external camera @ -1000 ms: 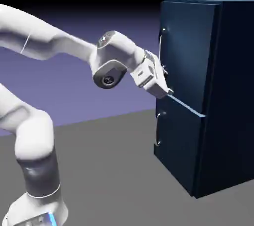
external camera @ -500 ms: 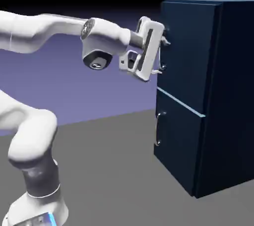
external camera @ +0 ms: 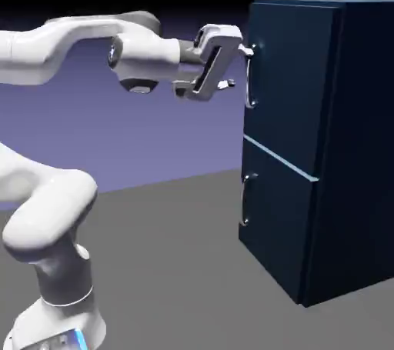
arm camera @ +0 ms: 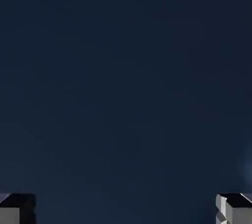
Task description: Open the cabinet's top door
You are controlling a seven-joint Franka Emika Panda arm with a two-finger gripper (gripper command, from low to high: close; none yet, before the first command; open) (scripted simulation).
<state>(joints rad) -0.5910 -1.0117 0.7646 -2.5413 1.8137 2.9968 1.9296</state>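
Observation:
The dark navy cabinet (external camera: 362, 148) stands at the exterior view's right. Its top door (external camera: 288, 79) sits shut, flush with the front, and carries a slim vertical silver handle (external camera: 249, 78) on its left edge. My gripper (external camera: 238, 68) hangs just left of that handle's upper part, open, with one fingertip (external camera: 248, 51) near the handle's top and the other lower and farther left. Nothing is between the fingers. In the hand view the navy door panel (arm camera: 126, 85) fills the picture, and my gripper (arm camera: 126, 210) shows only as two grey tips (arm camera: 235, 208) at the bottom corners; the handle is out of sight there.
Below the top door is a shorter lower door (external camera: 273, 221) with its own small handle (external camera: 245, 198). The cabinet rests on a grey floor (external camera: 169, 264). My white arm (external camera: 69, 45) spans the upper left.
The hand has risen from the seam between the two doors to the height of the top door's handle, turned over, and drawn slightly left. The jaws stayed open; both doors stayed shut.

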